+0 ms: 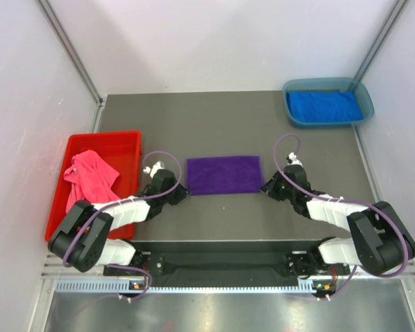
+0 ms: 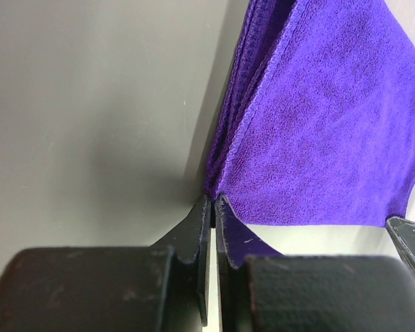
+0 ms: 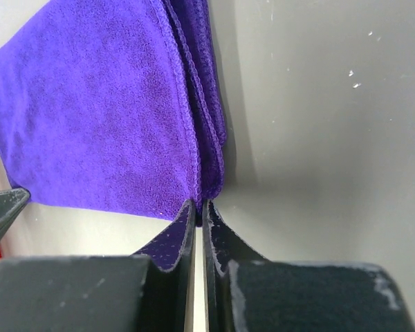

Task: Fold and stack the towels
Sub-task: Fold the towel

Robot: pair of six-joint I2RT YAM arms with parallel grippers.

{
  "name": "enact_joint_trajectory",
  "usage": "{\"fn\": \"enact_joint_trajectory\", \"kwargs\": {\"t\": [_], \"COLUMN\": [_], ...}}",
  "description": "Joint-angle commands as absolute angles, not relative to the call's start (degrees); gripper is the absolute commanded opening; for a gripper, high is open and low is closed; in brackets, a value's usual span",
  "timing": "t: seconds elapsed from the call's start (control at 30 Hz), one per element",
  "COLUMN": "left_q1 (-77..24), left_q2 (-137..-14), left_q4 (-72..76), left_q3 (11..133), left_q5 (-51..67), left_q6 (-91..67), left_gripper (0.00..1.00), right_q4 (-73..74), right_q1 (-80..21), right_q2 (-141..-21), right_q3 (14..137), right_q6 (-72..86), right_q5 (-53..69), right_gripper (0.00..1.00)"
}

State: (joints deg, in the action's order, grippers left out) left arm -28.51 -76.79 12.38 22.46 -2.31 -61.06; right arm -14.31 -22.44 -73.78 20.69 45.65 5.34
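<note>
Fold step: left gripper (image 2: 212,200) and right gripper (image 3: 199,204) pinched narrow on purple towel (image 2: 332,124) corners at fingertips. Next: lift both evenly, fold forward.

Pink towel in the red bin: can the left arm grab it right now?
Probably not yet. The left gripper is pinched shut on a corner of the purple towel, so it is busy. Otherwise the pink towel lies uncovered in the red bin right beside that arm.
</note>
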Motion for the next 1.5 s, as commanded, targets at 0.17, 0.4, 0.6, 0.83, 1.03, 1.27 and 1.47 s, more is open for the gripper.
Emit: {"fn": "enact_joint_trajectory", "kwargs": {"t": [0.17, 0.4, 0.6, 0.83, 1.03, 1.27, 1.47], "left_q1": [-28.48, -28.04, -23.91, -19.34, -16.09, -13.01, -11.43], "left_q2": [-76.47, -75.58, -80.06, -89.64, -98.95, -107.04, -109.86], "left_q4": [11.79, 7.48, 7.03, 7.56, 8.7, 9.05, 10.11], "left_q3": [27.68, 34.88, 43.32, 56.5, 66.25, 73.03, 75.14], "left_q5": [-0.35, -1.93, -0.35, 4.56, 8.61, 11.86, 13.88], "left_q6": [-58.01, -55.46, -54.32, -52.56, -52.29, -53.0, -53.96], "left_gripper": [0.0, 0.0, 0.0, 0.0, 0.0, 0.0, 0.0], "right_q4": [-10.65, -5.19, -3.34, -3.08, -2.55, -0.09, 3.6], "right_q1": [-21.62, -21.27, -19.95, -17.14, -14.59, -12.66, -11.87], "right_q2": [-71.02, -69.34, -76.28, -87.43, -95.62, -104.67, -109.24], "right_q3": [24.6, 32.94, 42.34, 54.04, 64.24, 78.28, 83.58], "right_q6": [42.28, 39.12, 36.39, 34.28, 33.4, 31.03, 30.24], "right_q5": [5.19, 4.04, 6.5, 10.36, 13.88, 16.78, 17.93], "right_gripper": [0.0, 0.0, 0.0, 0.0, 0.0, 0.0, 0.0]}}
